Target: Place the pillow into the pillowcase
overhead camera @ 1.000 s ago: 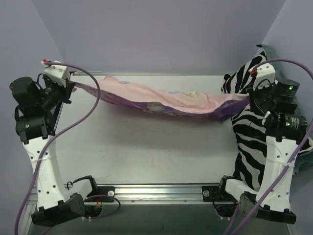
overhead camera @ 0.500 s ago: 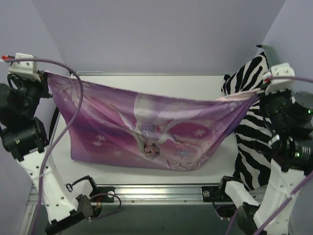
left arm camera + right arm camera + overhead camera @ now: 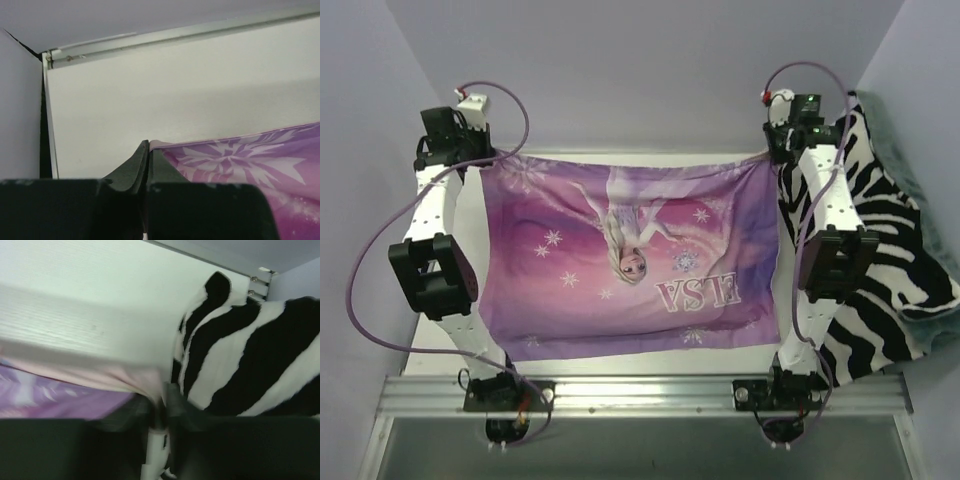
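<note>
**Q:** Status of the left gripper [image 3: 486, 157]?
**A:** Clamped on the pillowcase [image 3: 630, 262] corner at 11 o'clock. The wrist view shows its fingers pressed together with the purple hem between them.
**Q:** What changed in the last second?
**A:** The pillowcase was slung as a narrow band across mid-table, pink lining up. Both arms have since lifted it, turned it over and reached toward 12 o'clock. It is now held spread over the table [image 3: 175, 90], printed side up, lettering inverted.
**Q:** Status of the right gripper [image 3: 772, 155]?
**A:** Clamped on the opposite corner at 1 o'clock, just beside the pillow [image 3: 890, 265] at 3 o'clock.
**Q:** Location of the pillow?
**A:** At 3 o'clock, on the right side of the table.
**Q:** Consequence for the task?
**A:** Judged: the pillowcase is being laid out ready for loading, and the pillow is already in view
</note>
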